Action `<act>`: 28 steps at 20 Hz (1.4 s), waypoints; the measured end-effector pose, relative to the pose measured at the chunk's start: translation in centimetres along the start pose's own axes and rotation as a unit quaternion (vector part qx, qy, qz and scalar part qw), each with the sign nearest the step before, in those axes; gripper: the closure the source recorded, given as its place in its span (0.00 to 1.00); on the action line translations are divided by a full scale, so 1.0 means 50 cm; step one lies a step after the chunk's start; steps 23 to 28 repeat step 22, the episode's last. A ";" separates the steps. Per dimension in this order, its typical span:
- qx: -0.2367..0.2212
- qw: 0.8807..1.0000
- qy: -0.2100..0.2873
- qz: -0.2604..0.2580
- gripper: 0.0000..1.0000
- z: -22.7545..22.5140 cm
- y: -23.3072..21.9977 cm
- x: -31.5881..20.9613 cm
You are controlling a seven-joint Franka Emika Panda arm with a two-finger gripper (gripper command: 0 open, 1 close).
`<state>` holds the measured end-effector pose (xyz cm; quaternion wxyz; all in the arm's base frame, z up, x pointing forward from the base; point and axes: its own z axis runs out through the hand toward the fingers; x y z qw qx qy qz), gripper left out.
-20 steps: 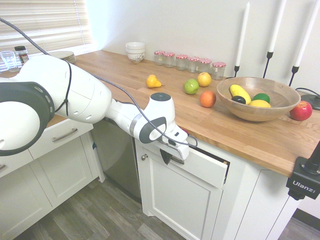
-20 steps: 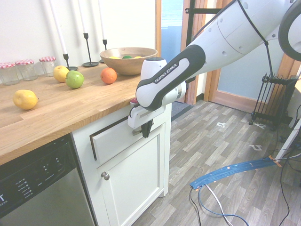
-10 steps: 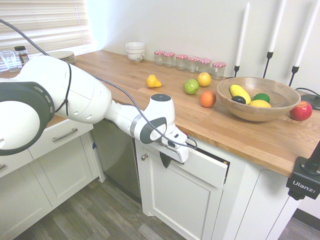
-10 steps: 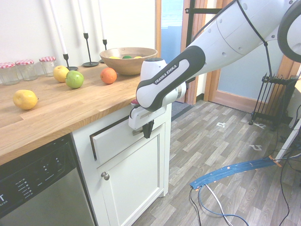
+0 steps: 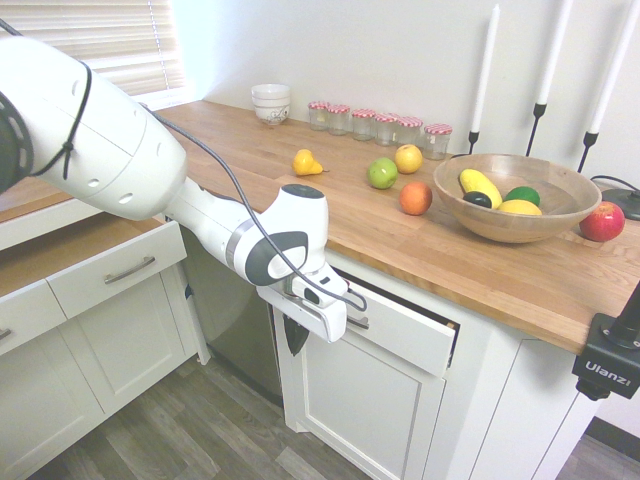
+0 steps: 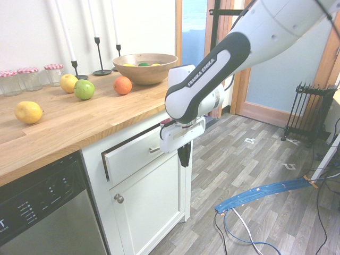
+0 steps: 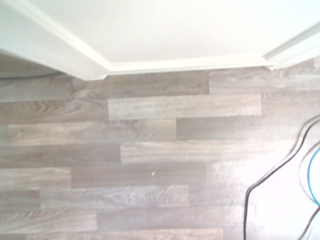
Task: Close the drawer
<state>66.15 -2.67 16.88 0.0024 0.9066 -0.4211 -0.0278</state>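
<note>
Room: kitchen with white cabinets, a long wooden tabletop point(image 5: 470, 250) and grey plank floor point(image 6: 249, 175).
Pincer: the pincer point(image 5: 296, 336) points straight down, dark fingers pressed together on nothing; in the second exterior view the pincer point(image 6: 184, 155) hangs in open air just in front of the cabinet face, right of centre.
Drawer: the drawer point(image 5: 405, 330) sits directly under the tabletop edge at the lower middle of the first exterior view, white front pulled slightly out, with a dark gap showing along its top and right end; in the second exterior view the drawer point(image 6: 130, 156) shows the same dark gap at its top and left side.
Handle: the silver bar handle point(image 6: 154, 150) shows just left of the wrist housing, apart from the fingers.
Below: a white cabinet door point(image 5: 360, 400) with a round knob point(image 6: 119, 198).
Room to move: bare floor spreads right of the cabinet in the second exterior view; the wrist view shows floor planks, white cabinet base trim point(image 7: 165, 64) and some cables at the right.
Left side: a dishwasher point(image 6: 42, 207) stands beside the cabinet; further lower left in the first exterior view, another white-fronted drawer point(image 5: 110, 265) stands open.
Tabletop load: a wooden fruit bowl point(image 5: 515, 205), loose fruit, jars and candlesticks, all set back from the front edge.
</note>
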 end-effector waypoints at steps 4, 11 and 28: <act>0.008 1.000 0.002 -0.001 0.00 -0.058 0.051 -0.056; 0.015 1.000 0.003 0.014 0.00 -0.090 0.200 -0.152; 0.018 1.000 0.010 0.009 0.00 -0.126 0.256 -0.186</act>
